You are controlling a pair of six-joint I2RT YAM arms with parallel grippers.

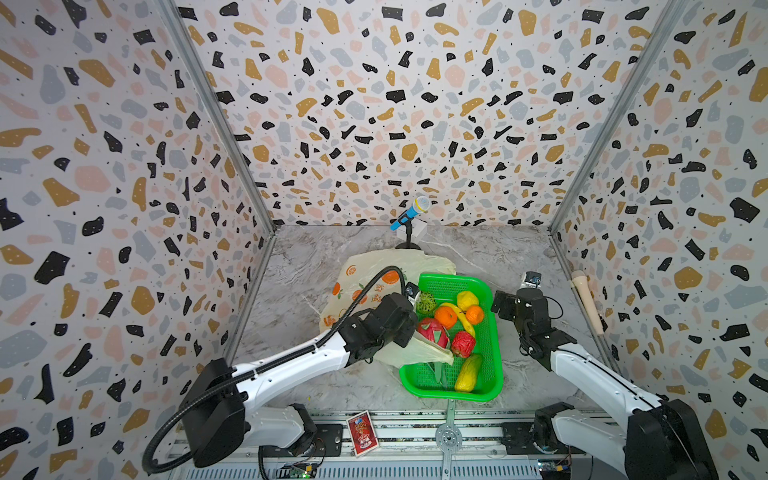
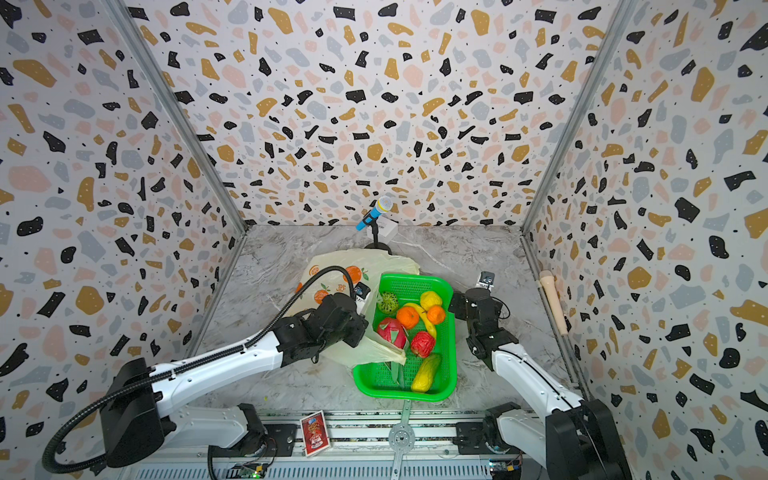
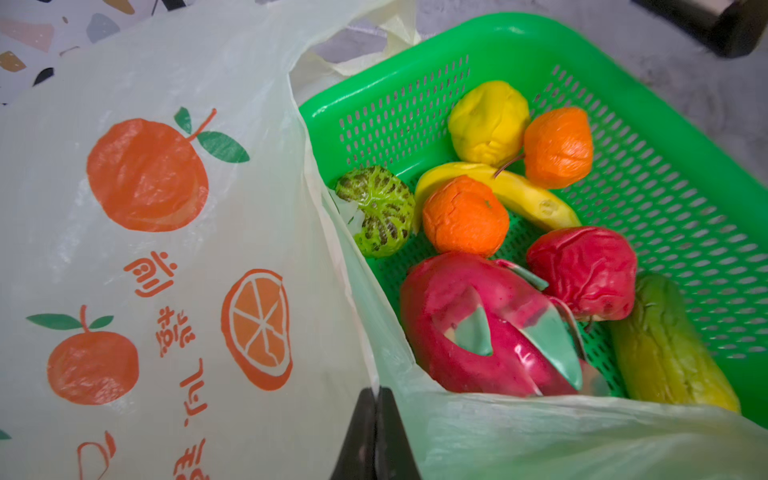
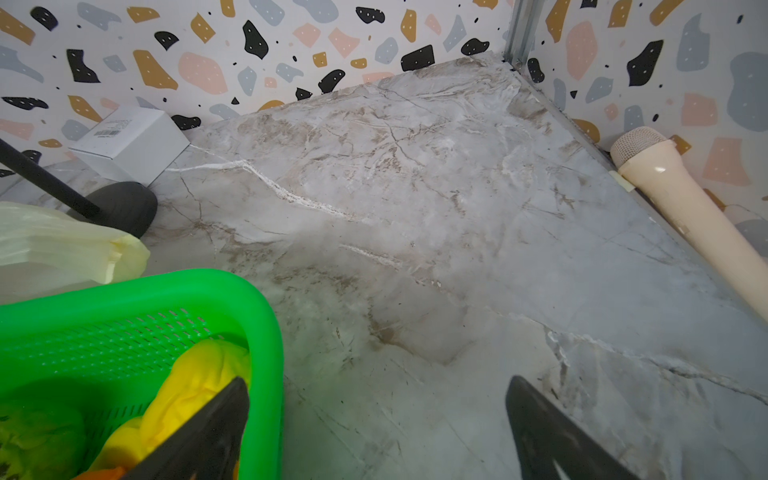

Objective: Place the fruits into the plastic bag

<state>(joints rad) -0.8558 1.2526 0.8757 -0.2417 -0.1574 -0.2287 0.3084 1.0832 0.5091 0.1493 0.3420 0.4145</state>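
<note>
Left gripper (image 3: pixel 376 419) clamped on rim, we think, of limp cream-yellow plastic bag (image 3: pixel 257 104) beside green perforated basket (image 3: pixel 665 174); right gripper (image 4: pixel 378 384) wide, empty.

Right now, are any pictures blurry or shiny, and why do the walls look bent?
In both top views the wide lens splays the speckled walls outward. In the left wrist view, the thin cream-yellow plastic bag shows soft glare and hazes part of the pink-red dragon fruit behind it. In the right wrist view, the open right claw looks soft and blurry.
</note>
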